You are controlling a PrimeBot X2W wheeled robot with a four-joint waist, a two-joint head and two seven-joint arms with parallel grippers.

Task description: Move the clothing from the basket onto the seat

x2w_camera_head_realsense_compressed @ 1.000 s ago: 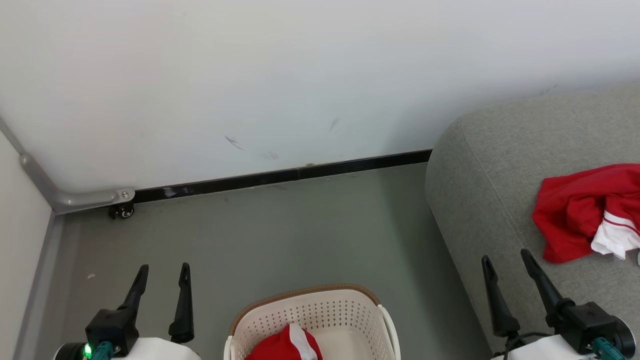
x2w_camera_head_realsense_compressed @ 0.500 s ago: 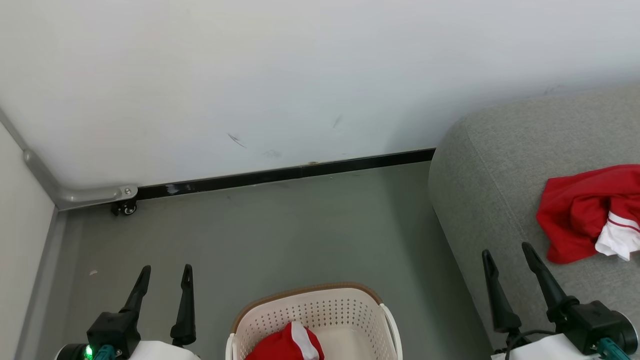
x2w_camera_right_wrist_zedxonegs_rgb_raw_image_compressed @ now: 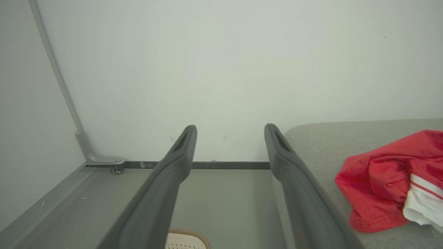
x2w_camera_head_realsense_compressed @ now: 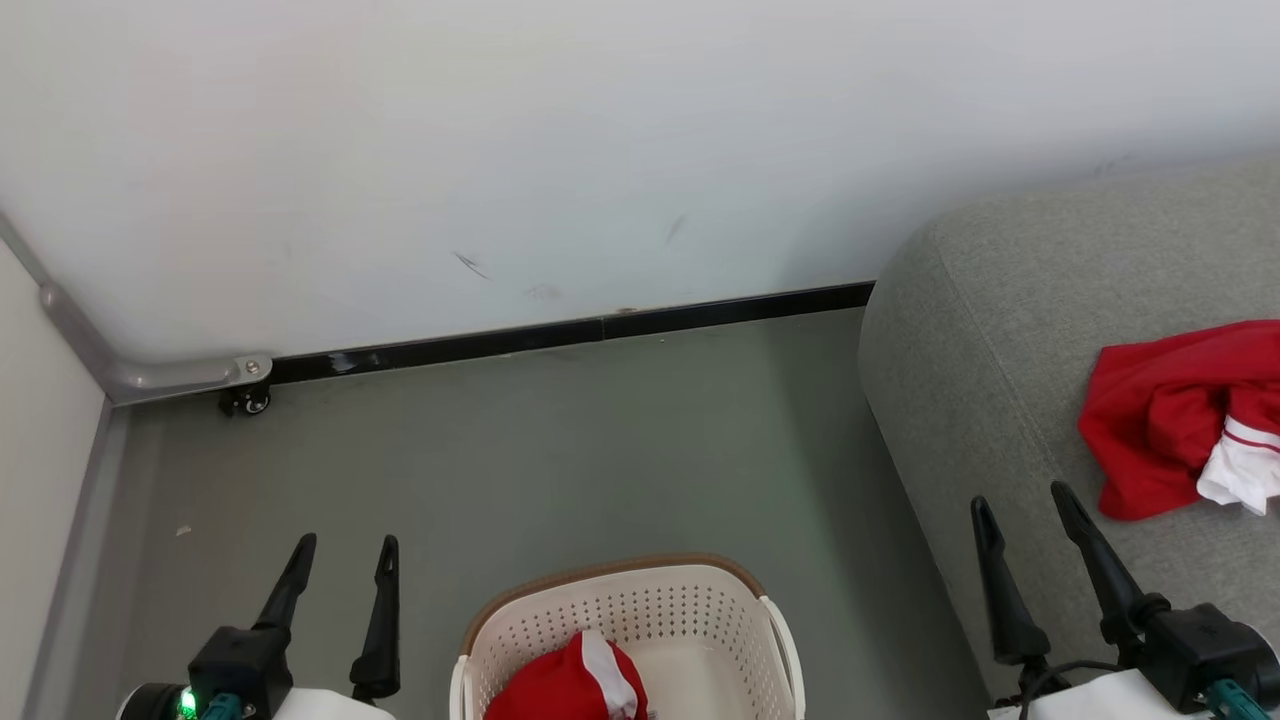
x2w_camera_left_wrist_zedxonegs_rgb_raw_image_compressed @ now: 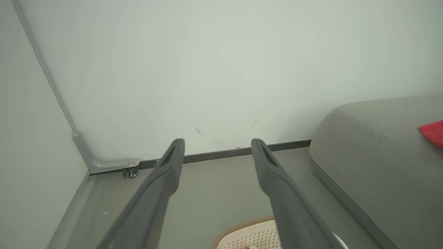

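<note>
Jaws gape empty on our left gripper [x2w_camera_head_realsense_compressed: 347, 542] and right gripper [x2w_camera_head_realsense_compressed: 1020, 496] in our head view: one red garment [x2w_camera_head_realsense_compressed: 555, 685] in the basket [x2w_camera_head_realsense_compressed: 610, 572], a second garment [x2w_camera_head_realsense_compressed: 1150, 420] on the seat [x2w_camera_head_realsense_compressed: 980, 330]. Both wrist views show fingers [x2w_camera_left_wrist_zedxonegs_rgb_raw_image_compressed: 166, 176] apart, nothing held.

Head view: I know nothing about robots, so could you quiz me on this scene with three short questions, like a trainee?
1. True or false: the basket is empty.
2. The garment on the sofa is: A) blue, B) red with white trim, C) green. The sofa itself is grey.
3. Fill in: the left gripper and right gripper hold their fingers ___ (open or shut).
Key: 1 false, a red garment lies in it; 2 B; 3 open.
</note>
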